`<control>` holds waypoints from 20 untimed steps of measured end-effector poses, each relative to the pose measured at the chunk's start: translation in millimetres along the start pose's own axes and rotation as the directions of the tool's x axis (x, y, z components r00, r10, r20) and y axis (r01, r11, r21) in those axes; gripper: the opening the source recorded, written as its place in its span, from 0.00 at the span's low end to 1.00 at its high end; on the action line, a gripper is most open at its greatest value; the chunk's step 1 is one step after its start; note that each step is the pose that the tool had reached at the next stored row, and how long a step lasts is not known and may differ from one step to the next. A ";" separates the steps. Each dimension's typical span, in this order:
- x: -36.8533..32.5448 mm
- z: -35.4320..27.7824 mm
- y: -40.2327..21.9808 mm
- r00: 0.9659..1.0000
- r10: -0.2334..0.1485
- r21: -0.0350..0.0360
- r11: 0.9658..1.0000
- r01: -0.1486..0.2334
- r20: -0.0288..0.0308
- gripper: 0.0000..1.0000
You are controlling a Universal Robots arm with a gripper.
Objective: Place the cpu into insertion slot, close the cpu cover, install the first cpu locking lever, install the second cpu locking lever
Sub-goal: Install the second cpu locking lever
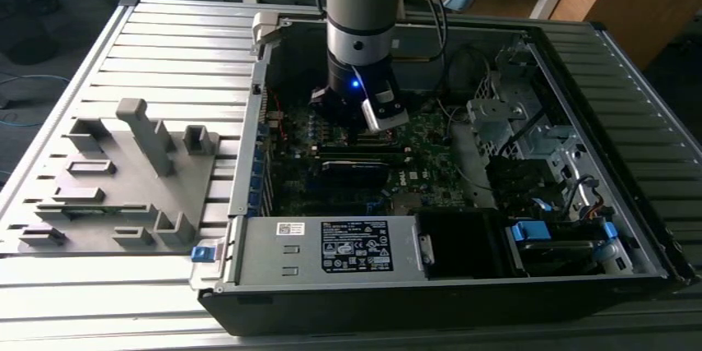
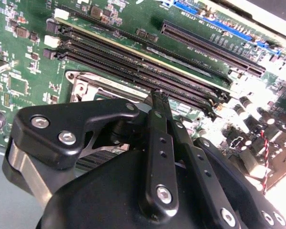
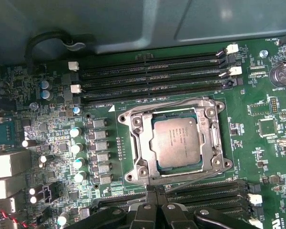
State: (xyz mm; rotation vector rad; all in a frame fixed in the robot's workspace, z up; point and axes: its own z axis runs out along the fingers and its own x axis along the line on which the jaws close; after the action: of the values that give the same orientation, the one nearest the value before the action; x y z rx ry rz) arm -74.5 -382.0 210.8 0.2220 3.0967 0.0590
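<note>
Cpu: the cpu (image 3: 175,141) is lying flat in the slot (image 3: 139,143), silver top up. This step looks done.

Slot: the slot is sitting in the middle of the green board (image 3: 257,157), between two groups of long black card slots (image 3: 148,78).

Cover: the cover (image 3: 207,138) looks like it is lying down flat around the cpu, with the silver top showing through its window. I think it is closed, but I cannot be sure it is pressed all the way down.

Levers: thin wire levers (image 3: 181,103) are running along the edges of the cover. I cannot tell if they are hooked in or sitting loose, so I am counting both lever steps as maybe not done.

Gripper: the gripper (image 2: 159,95) is pointing down at the board, just beside the slot. Its two black fingers (image 2: 158,143) are pressed together and nothing is between them. It is not carrying the cpu.

Arm: in the exterior view the arm (image 1: 360,6) is reaching straight down into the open computer case (image 1: 614,203), with the gripper (image 1: 379,117) low over the board.

Tray: a grey tray (image 1: 121,178) with upright blocks is sitting on the table (image 1: 88,285), on the exterior view's left of the case, well apart from the gripper.

How far: the cpu part looks finished, the cover looks finished, and the levers are what may be left.
</note>
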 end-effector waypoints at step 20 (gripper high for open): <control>1.0 2.1 -1.6 1.000 -0.006 0.000 1.000 0.006 0.000 0.11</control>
State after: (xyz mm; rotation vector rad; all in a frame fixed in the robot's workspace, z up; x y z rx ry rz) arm -75.6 -383.4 208.6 0.2126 3.0974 0.0594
